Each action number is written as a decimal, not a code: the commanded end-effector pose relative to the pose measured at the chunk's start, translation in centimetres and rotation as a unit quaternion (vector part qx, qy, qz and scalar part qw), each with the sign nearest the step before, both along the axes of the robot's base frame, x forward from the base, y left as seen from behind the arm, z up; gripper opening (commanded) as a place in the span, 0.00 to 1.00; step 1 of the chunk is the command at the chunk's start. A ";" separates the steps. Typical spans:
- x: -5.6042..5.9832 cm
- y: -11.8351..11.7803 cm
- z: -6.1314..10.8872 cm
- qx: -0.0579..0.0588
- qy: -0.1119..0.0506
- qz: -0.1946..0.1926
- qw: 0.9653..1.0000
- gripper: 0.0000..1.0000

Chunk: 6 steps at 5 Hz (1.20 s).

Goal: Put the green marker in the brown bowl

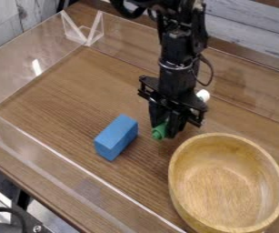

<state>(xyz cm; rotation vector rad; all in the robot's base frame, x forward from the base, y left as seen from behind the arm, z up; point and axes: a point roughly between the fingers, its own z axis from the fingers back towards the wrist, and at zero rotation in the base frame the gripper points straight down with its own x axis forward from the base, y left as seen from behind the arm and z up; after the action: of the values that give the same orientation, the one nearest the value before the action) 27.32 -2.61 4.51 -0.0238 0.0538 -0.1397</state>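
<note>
My gripper [166, 126] points straight down over the wooden table, shut on the green marker [161, 133]. The marker's green lower end shows below the black fingers, and its white other end shows behind them on the right; the rest is hidden by them. The marker hangs a little above the table, between the blue block and the brown bowl. That brown bowl [226, 185] is a wide, shallow, light wooden dish at the front right, with nothing in it. Its near rim lies just right of and below the marker's tip.
A blue rectangular block [116, 137] lies on the table left of the gripper. Clear plastic walls [33, 68] fence the table on the left and front. A clear triangular stand [84, 30] sits at the back left.
</note>
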 end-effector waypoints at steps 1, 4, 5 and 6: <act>1.0 -0.5 2.9 0.001 -0.042 -0.002 0.999 0.00; -0.7 -3.1 4.3 0.001 -0.054 0.001 0.999 0.00; -1.3 -3.8 4.5 0.001 -0.057 0.000 0.998 0.00; -1.9 -4.4 4.7 0.002 -0.060 -0.001 0.998 0.00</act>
<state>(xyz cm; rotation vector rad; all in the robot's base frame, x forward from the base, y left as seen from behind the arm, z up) 24.97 -6.87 7.73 -0.0044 -0.0085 -0.1365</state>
